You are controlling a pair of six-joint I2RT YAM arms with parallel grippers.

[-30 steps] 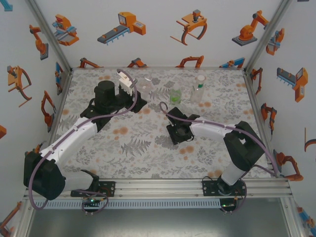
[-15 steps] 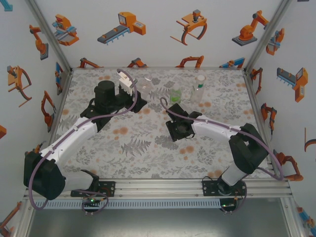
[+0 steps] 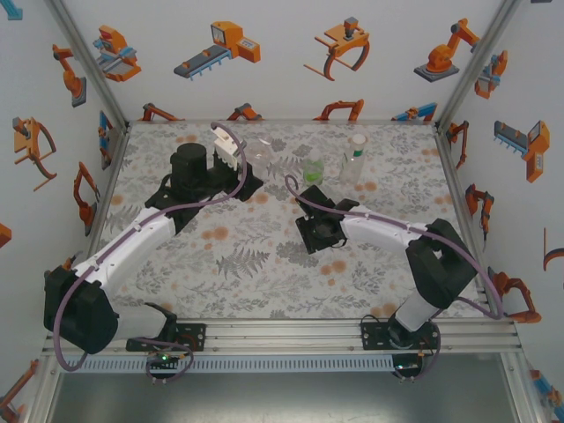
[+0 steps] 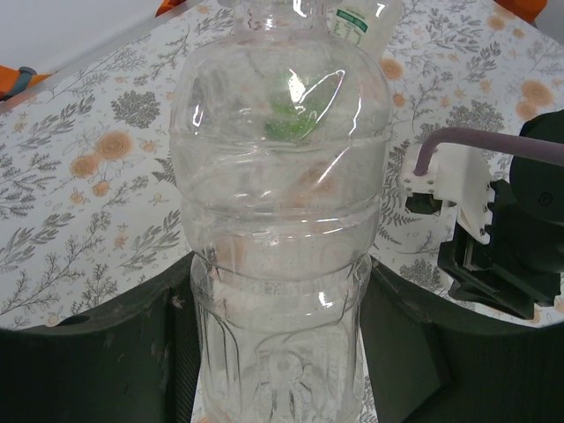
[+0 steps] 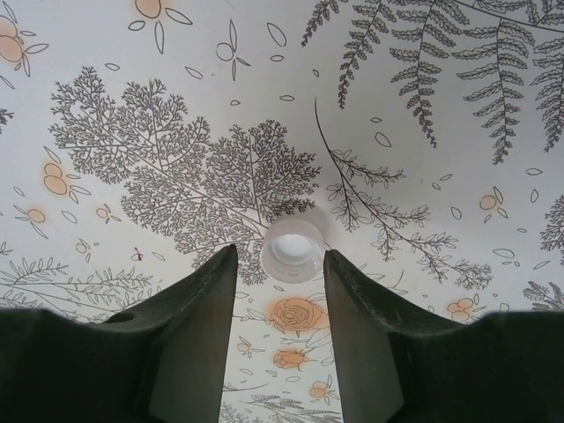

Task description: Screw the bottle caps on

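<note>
The fern-printed table [image 3: 264, 264] lies open toward its near edge, and the side walls [image 3: 515, 203] are well apart from both arms. Over the last second the right gripper [image 5: 280, 257] has barely moved and now stands part-open astride a white cap [image 5: 293, 249]. It seems not to be touching the cap yet, so the pick-up is probably next. The clear table around it leaves ample room there. The left gripper [image 4: 282, 291] stays clamped on the clear bottle [image 4: 282, 176].
</note>
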